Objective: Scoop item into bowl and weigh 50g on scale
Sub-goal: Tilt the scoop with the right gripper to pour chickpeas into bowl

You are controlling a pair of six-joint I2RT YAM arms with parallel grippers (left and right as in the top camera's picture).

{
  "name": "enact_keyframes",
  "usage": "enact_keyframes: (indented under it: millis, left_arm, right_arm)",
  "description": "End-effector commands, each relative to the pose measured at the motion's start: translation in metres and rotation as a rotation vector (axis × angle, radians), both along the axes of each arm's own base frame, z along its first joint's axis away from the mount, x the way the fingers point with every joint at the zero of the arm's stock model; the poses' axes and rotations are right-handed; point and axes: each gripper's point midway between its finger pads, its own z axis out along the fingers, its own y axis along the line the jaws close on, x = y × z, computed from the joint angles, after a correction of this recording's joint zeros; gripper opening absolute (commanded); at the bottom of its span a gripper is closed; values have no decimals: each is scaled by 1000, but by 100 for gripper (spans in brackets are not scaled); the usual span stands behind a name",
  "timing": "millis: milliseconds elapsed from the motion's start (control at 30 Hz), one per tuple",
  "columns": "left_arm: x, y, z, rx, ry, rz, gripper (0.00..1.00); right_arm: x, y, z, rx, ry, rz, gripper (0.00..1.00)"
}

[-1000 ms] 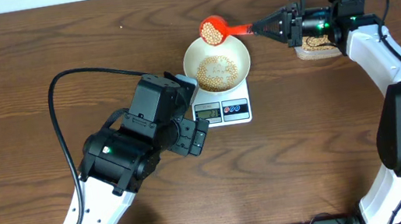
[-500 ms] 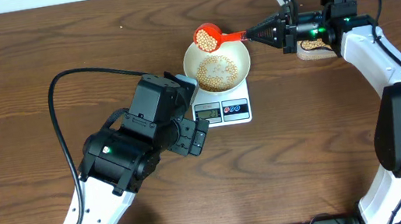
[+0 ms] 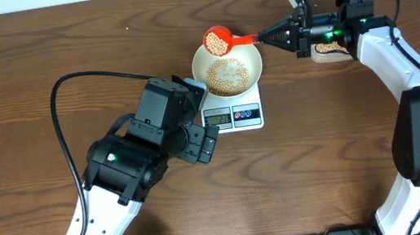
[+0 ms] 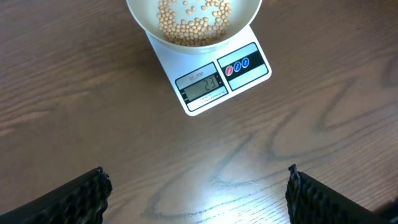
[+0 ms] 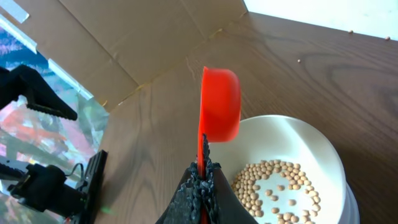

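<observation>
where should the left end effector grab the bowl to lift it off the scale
Pinch the bowl rim on its near-left side, coming straight down, one finger inside and one outside. It is shallow and looks too wide for the open left end effector to span, and the red scoop hangs over the far rim. Keep it level: beans lie loose inside.

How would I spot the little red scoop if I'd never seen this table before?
Find the white scale in the middle of the brown wooden table; a cream bowl of tan beans sits on it. Just over the bowl's rim, on the side away from the scale's display, the right gripper holds the scoop by its handle. It is the only bright red thing, and it carries beans.
</observation>
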Motion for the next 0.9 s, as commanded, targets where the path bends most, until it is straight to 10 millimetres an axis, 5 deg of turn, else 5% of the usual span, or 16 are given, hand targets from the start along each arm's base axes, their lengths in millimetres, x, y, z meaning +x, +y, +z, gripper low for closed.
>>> enact_keyframes:
  millis: [0, 867]
  left_arm:
    - [4, -1, 8, -7, -17, -1, 92]
    - [4, -1, 8, -7, -17, 0, 92]
  right_arm:
    - [0, 1, -1, -14, -44, 4, 1]
    - [2, -1, -5, -41, -95, -5, 1]
